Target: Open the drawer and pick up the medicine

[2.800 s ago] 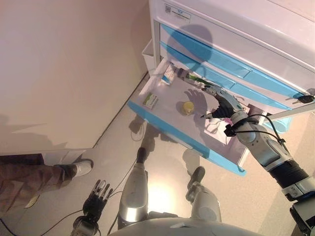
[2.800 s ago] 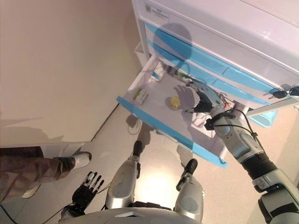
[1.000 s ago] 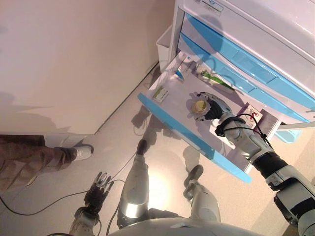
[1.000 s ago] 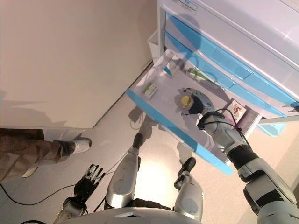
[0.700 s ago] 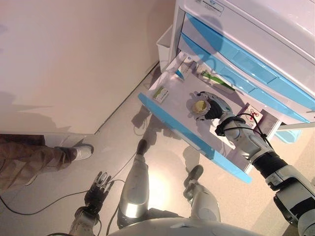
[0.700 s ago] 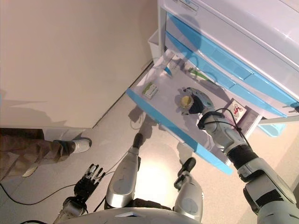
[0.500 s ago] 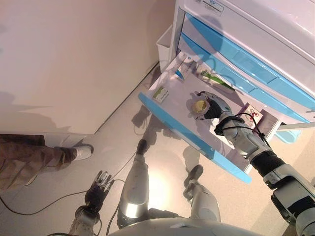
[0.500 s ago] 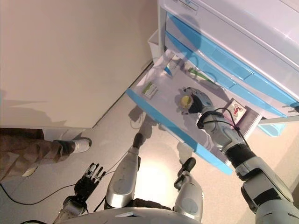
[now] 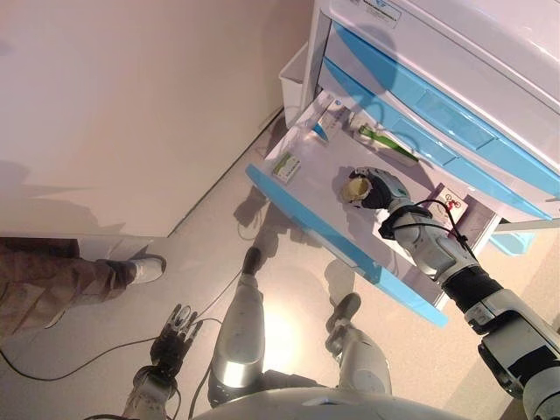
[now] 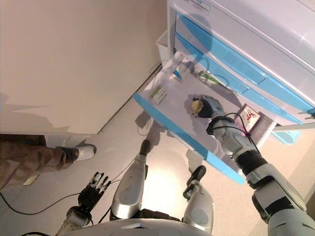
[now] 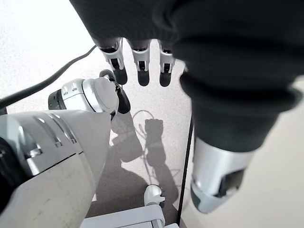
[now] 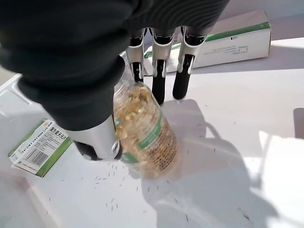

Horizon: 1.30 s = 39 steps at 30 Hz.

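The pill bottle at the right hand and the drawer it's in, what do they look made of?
The pill bottle looks like clear glossy plastic, possibly glass: yellow capsules show through its wall. The right hand is closing around it. The drawer looks like smooth white plastic with a blue front, though painted metal is possible.

Looks like a clinic or pharmacy-type room w/ me standing at a white medical cart [image 9: 455, 52] w/ blue-fronted drawers [image 9: 411, 105]. The open drawer [image 9: 332, 219] holds med boxes [image 9: 286, 166] and a clear bottle of yellow capsules [image 12: 145, 128], so a drug storage spot. Plain beige wall [image 9: 131, 105], pale speckled floor [image 9: 201, 262]; a person's leg and shoe [image 9: 140, 269] nearby.
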Motion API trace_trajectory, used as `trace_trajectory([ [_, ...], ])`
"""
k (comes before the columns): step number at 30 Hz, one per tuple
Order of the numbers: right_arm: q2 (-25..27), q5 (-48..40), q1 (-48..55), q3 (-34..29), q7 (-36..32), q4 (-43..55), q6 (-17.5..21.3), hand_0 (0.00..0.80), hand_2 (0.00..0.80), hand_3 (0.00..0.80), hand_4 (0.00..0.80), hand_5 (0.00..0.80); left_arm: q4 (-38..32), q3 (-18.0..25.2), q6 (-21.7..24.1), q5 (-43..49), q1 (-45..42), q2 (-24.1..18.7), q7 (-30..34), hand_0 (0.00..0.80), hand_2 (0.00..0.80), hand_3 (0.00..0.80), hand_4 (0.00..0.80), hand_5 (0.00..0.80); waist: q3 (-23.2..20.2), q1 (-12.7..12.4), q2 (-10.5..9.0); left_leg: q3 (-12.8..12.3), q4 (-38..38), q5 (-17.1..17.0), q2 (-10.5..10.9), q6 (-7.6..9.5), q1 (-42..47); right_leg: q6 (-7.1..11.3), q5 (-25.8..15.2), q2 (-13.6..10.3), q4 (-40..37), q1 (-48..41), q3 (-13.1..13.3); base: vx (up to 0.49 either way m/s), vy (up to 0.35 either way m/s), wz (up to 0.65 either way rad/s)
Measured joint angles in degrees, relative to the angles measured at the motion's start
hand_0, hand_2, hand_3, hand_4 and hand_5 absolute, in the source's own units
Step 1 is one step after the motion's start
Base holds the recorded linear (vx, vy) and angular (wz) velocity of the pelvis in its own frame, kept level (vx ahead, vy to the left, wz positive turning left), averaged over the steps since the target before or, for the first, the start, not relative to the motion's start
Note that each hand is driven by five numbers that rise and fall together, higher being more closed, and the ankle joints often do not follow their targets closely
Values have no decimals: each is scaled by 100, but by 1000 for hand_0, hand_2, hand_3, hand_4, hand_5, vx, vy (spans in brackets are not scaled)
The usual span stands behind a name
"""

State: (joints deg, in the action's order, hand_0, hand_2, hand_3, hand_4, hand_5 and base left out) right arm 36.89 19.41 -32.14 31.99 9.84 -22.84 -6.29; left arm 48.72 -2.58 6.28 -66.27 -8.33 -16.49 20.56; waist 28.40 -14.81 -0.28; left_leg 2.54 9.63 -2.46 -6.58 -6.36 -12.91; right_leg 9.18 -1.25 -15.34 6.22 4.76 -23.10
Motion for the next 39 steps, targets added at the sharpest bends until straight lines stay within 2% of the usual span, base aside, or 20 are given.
trace_trajectory([
  [23, 5, 0, -36, -1, 81, -18, 31, 800, 800, 800, 800, 800, -75, 0, -48, 0, 6, 0, -6, 0, 0, 0, 0, 0, 5, 18, 4, -21, 5, -11, -4, 2, -67, -1, 0, -4, 51, 108, 39, 0, -1, 0],
  [27, 89, -13, -16, -3, -28, 509, 69, 800, 800, 800, 800, 800, -75, 2, -98, 0, 9, 4, -9, 0, 0, 0, 0, 0, 8, 72, -2, -32, 3, -12, -10, 3, -39, -2, -2, 0, 44, 90, 46, 0, 0, 0],
  [33, 405, -8, 34, -95, -416, 1728, 343, 800, 800, 800, 800, 800, -78, 9, -96, 2, 9, 13, -10, 0, 0, 0, 0, 0, 6, 121, -23, -102, -70, -12, -33, 0, 187, -8, -8, 19, -19, -91, 82, 22, 0, -4],
  [39, 702, -22, 55, -451, -1014, 2647, 674, 800, 800, 800, 800, 800, -83, 107, -92, 56, -10, 31, -40, 0, 0, 0, 0, 0, -92, 199, -209, -222, -146, -14, -43, -4, 367, -17, -18, 21, -31, -150, 209, 47, -2, -9],
])
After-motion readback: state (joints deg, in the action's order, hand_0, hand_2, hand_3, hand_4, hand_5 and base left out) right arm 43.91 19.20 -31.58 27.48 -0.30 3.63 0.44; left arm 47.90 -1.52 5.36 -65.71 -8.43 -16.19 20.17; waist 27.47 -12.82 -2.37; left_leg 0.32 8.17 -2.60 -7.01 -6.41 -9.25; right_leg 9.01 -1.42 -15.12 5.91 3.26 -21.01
